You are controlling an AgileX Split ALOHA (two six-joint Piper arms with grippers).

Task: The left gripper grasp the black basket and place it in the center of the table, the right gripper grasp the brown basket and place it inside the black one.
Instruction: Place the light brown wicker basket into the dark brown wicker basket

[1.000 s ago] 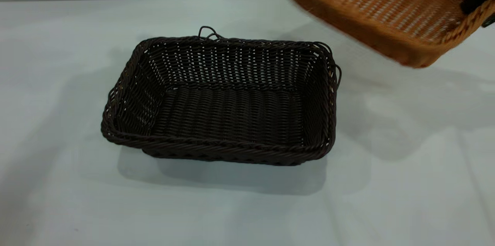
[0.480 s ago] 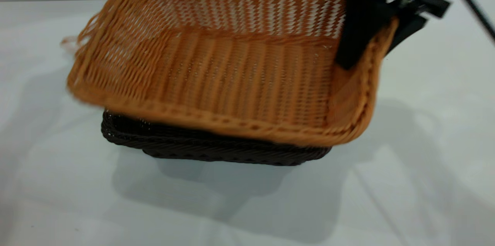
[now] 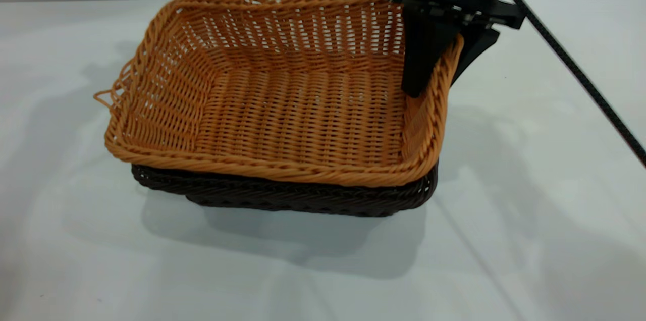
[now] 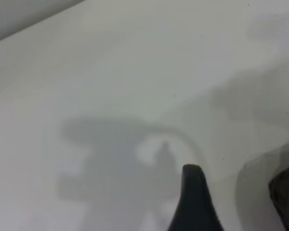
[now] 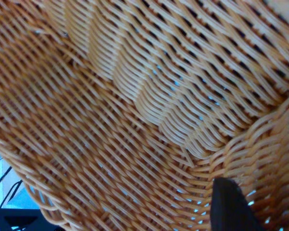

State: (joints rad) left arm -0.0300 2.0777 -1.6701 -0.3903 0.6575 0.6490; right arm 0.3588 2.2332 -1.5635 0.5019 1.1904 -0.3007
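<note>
While clamped by right gripper (image 3: 438, 66), brown basket (image 3: 282, 94) lies crosswise.

obstacle: stacked brown basket (image 3: 282, 104) on black basket (image 3: 303, 200), mid-counter (image 3: 530, 210) | free: bare counter all around

- Exterior view: raised, close, facing the brown basket (image 3: 303, 94)
- Left wrist view: well above bare table (image 4: 111, 72)
- Right wrist view: pressed near that same brown weave
</note>
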